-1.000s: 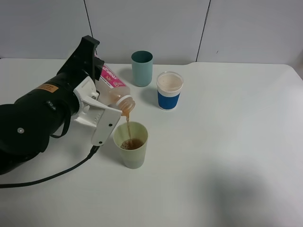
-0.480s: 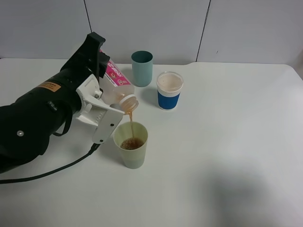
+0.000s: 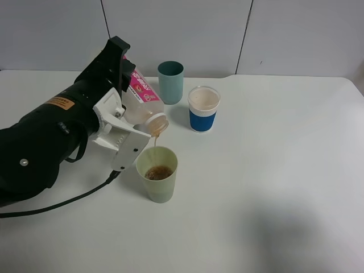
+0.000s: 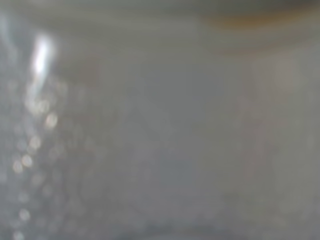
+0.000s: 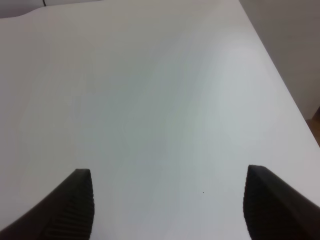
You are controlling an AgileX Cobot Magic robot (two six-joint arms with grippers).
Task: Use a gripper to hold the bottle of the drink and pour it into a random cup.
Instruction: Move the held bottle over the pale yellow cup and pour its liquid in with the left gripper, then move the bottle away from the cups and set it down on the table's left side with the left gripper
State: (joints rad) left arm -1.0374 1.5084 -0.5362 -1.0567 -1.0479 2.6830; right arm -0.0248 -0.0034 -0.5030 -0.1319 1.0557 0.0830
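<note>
While tilted neck-down, bottle of the drink [image 3: 141, 101]: clamped between near and far jaws of left gripper [image 3: 126, 105].
Neck: over yellow-green cup [image 3: 158, 183].
Right gripper [image 5: 169, 171]: spread, empty.

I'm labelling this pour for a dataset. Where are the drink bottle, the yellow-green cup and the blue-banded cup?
drink bottle [image 3: 142, 107]: exterior high view, on its clear side below the label.
yellow-green cup [image 3: 161, 190]: exterior high view, on its outer wall.
blue-banded cup [image 3: 203, 120]: exterior high view, on the blue band.
</note>
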